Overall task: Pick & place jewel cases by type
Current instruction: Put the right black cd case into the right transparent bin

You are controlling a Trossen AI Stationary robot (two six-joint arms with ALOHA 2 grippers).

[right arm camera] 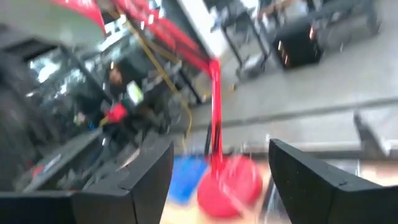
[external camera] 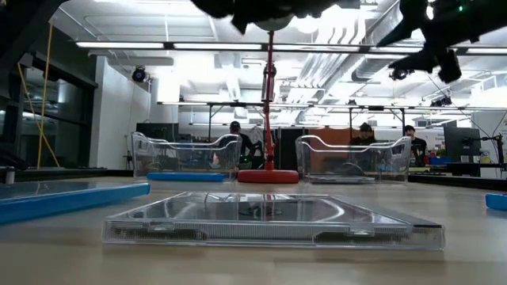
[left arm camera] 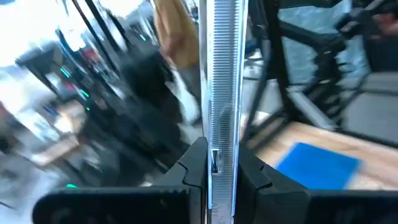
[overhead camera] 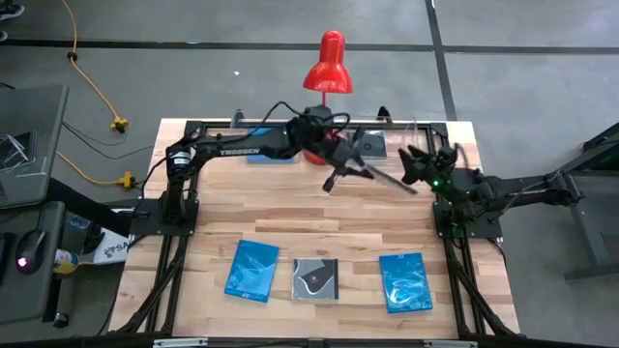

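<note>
My left gripper is shut on a grey jewel case that shows edge-on, in the air over the table's far middle. My right gripper is open and empty just right of that case; its fingers also show apart in the right wrist view. On the near part of the table lie flat a blue case, a dark case with a white swirl and a second blue case. A blue case lies in the far left tray and a dark case in the far right tray. My left gripper pinches the grey case between its two fingers, one on each flat face, at one edge of the case. The case stands on edge and sticks out past the fingers, lifted clear of the table.
A red desk lamp stands at the far edge between two clear trays. People show in the room behind the table. Bare wood lies between the near row of cases and the trays.
</note>
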